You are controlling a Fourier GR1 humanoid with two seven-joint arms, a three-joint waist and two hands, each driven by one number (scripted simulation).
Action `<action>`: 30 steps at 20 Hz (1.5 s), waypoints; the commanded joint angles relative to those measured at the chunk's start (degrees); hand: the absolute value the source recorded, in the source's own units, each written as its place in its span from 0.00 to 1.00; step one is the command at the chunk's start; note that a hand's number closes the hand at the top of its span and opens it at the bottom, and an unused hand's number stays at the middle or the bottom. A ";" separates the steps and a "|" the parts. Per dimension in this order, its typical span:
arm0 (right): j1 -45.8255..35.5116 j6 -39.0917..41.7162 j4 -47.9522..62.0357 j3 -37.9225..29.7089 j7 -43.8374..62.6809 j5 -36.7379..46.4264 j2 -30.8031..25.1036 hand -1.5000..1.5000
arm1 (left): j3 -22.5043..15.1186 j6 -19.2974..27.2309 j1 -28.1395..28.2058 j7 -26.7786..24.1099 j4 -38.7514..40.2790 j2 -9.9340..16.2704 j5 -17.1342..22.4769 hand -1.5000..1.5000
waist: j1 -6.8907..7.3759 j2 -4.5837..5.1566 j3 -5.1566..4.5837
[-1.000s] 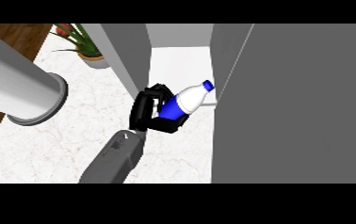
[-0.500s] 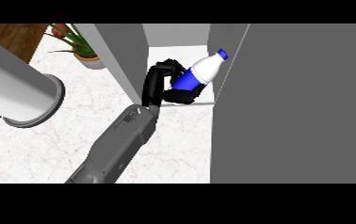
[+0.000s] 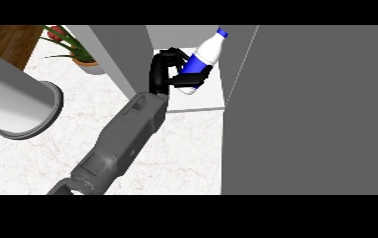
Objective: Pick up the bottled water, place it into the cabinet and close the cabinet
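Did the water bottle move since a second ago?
Yes. The bottle, held in the hand, has moved up the view and deeper into the cabinet, along the grey door.

You have one head view, looking steeply down at the marble counter (image 3: 184,147) and cabinet (image 3: 310,112), close in.

white marbled stone on the counter (image 3: 66,132), smooth, faintly veined; matt grey panels on the cabinet (image 3: 310,107), flat and unmarked; glossy white plastic on the bottled water (image 3: 201,62), with a blue label and cap; matt black on the left hand (image 3: 166,72); dull grey casing on the forearm (image 3: 122,142); brown wood grain at the floor corner (image 3: 16,39); terracotta on the plant pot (image 3: 90,66)
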 commanded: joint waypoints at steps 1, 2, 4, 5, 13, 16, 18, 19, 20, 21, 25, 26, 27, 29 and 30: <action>0.74 1.14 -2.54 -0.39 0.17 -3.89 -0.13 0.00 | -0.05 6.84 -4.12 -1.02 7.18 -0.21 -2.49 1.00 | -0.39 0.14 0.05; -0.08 0.71 -3.63 -0.40 1.37 -3.82 0.04 0.00 | -0.48 9.59 -6.54 -0.13 9.42 0.04 -4.29 1.00 | -0.44 0.55 0.06; 1.96 1.61 -4.78 -0.04 1.61 -4.27 -0.72 0.00 | -2.02 13.36 -7.17 -0.26 12.31 0.54 -6.62 1.00 | -0.68 0.41 0.05; 0.32 1.13 -1.97 0.05 0.25 -4.46 0.84 0.00 | -1.84 12.16 -8.39 0.57 14.08 1.16 -6.71 0.00 | -0.56 0.49 0.07; 0.80 4.10 -1.94 -3.19 -1.28 -5.94 -0.52 0.00 | 0.91 13.38 -12.19 -2.02 17.99 1.94 -6.18 0.00 | -0.79 0.74 -0.02; 0.99 3.50 -2.87 -1.18 -0.33 -3.68 0.50 0.00 | 2.14 7.94 -12.44 -5.37 16.29 3.01 -5.43 0.00 | -0.68 0.75 -0.10; 0.32 4.52 -0.24 -1.82 -1.74 -3.63 0.13 0.00 | 6.79 8.40 -10.29 -11.88 10.80 0.91 -1.29 0.00 | -0.27 0.66 -0.14; 1.83 5.05 -2.75 -0.95 -1.49 -4.16 -0.25 0.00 | 7.97 8.89 -11.20 -13.68 9.60 0.75 -0.51 1.00 | -0.96 0.77 -0.20; 0.21 4.43 -1.86 -1.55 -1.08 -4.10 0.30 0.00 | 9.38 4.65 -11.39 -14.64 7.35 0.55 1.03 1.00 | 0.11 0.74 -0.20; 1.39 3.97 -3.14 -0.05 0.48 -2.67 0.35 0.00 | 9.39 1.66 -9.76 -16.21 5.37 -0.16 1.91 1.00 | 0.37 0.33 -0.23; 0.80 4.56 -3.08 -1.49 0.94 -3.96 0.09 0.00 | 9.32 -5.85 -11.35 -16.20 5.38 -0.18 3.21 1.00 | 0.61 0.00 -0.06; 1.38 4.51 -6.50 -2.17 2.52 -5.87 -0.31 0.00 | 9.10 -7.47 -8.96 -16.97 5.55 -0.19 4.13 1.00 | 0.68 0.06 -0.07; 2.34 4.83 -5.44 -1.71 1.79 -4.32 -0.35 0.00 | 8.76 -6.80 -9.67 -16.02 5.75 -0.20 4.57 1.00 | 0.56 -0.24 -0.04; 1.33 5.05 -5.50 -1.73 2.66 -3.70 -0.67 0.00 | 6.70 -6.44 -9.17 -17.06 4.67 -0.20 5.54 1.00 | 0.40 -0.31 -0.02; 2.02 4.36 -8.19 -0.44 3.39 -2.93 -0.15 0.00 | 5.87 -6.01 -7.67 -17.72 3.07 -0.21 6.18 1.00 | 0.68 -0.50 -0.04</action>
